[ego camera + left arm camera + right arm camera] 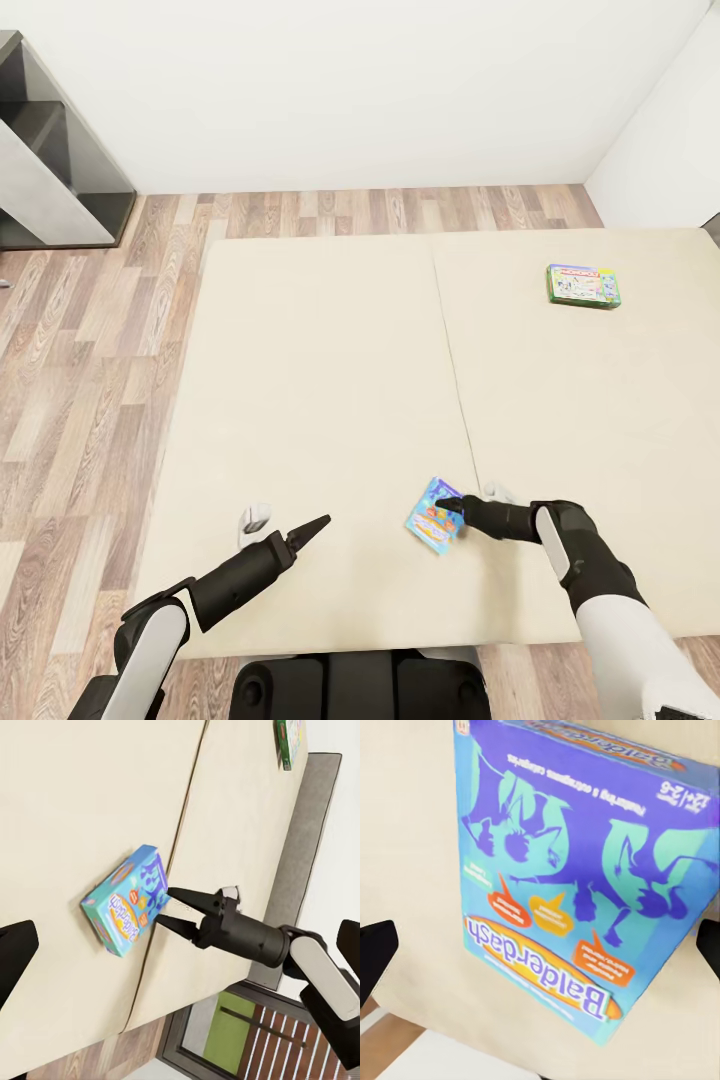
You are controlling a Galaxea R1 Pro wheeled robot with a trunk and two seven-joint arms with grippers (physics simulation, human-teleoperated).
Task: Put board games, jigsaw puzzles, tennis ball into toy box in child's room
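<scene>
Two board games lie on the bed (330, 400): my right gripper (449, 508), jaws apart, reaches the blue box (434, 516) at lower centre, and the Monopoly box (581, 285) sits upper right. My left gripper (318, 525) is open, empty, at lower left.

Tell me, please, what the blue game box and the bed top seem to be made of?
Blue game box: likely printed cardboard with a slight sheen, given its sharp edges and full-colour artwork. Bed top: matte beige, probably fabric or foam, split by one seam; no weave shows.
</scene>
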